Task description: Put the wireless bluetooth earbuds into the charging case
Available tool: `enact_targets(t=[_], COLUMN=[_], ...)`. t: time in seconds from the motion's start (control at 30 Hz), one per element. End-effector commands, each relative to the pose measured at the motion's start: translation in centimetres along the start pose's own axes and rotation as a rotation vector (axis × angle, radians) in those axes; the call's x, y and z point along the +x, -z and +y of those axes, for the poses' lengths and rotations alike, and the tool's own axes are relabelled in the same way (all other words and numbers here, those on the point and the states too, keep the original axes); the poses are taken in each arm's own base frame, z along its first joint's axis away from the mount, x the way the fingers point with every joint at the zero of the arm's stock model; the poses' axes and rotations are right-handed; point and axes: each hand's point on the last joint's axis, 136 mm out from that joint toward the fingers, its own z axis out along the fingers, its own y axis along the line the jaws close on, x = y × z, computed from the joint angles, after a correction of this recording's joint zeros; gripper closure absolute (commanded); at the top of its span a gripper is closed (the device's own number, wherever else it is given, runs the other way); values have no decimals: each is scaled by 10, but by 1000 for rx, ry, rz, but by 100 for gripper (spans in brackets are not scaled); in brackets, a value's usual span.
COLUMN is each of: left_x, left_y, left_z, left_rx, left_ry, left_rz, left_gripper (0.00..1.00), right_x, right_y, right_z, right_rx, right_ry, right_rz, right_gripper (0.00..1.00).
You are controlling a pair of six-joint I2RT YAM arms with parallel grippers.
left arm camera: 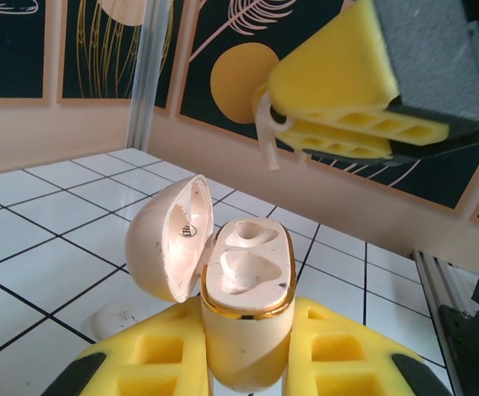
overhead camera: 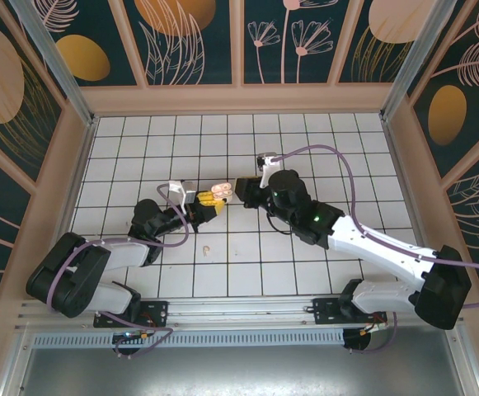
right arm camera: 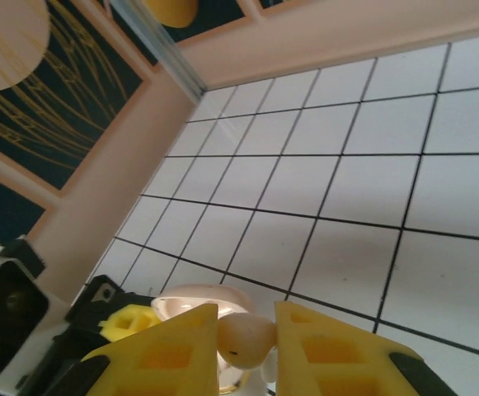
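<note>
The counter [overhead camera: 305,140] is a grid of white square tiles with thin dark joints, running wall to wall. On three sides stand wall panels [overhead camera: 190,45] in dark teal, printed with pale line-drawn flowers, feathery leaves and orange-gold discs. A peach-coloured frame [overhead camera: 239,97] borders the panels and forms a low skirting where they meet the tiles. Bare metal posts [overhead camera: 54,58] slant up at the two far corners. Along the near edge lies a metal rail [overhead camera: 239,309]. In the top view a perforated strip [overhead camera: 264,338] and a plain grey sheet [overhead camera: 239,371] lie below it.
</note>
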Motion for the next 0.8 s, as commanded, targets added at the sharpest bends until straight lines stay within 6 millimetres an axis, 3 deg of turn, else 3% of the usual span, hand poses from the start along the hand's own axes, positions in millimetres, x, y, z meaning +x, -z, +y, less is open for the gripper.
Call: enact_targets(t=[0.0,0.37,0.77], left_x=[-13,-22,-31], left_y=[-4,-4,-4], left_z=[-7,-7,-12], left_rx=[30,20,26], left_ry=[-57,-68,-85], left_rz=[-25,-38,-52], left_gripper=[84,84,84], right_x=[-7,9,26], right_y=[-2,-10,-17], right_z=[17,28,10], right_rx=[-70,-108,-25], right_ry=[52,83,92], right_rz=[-37,21,71], right_gripper=[79,79,80])
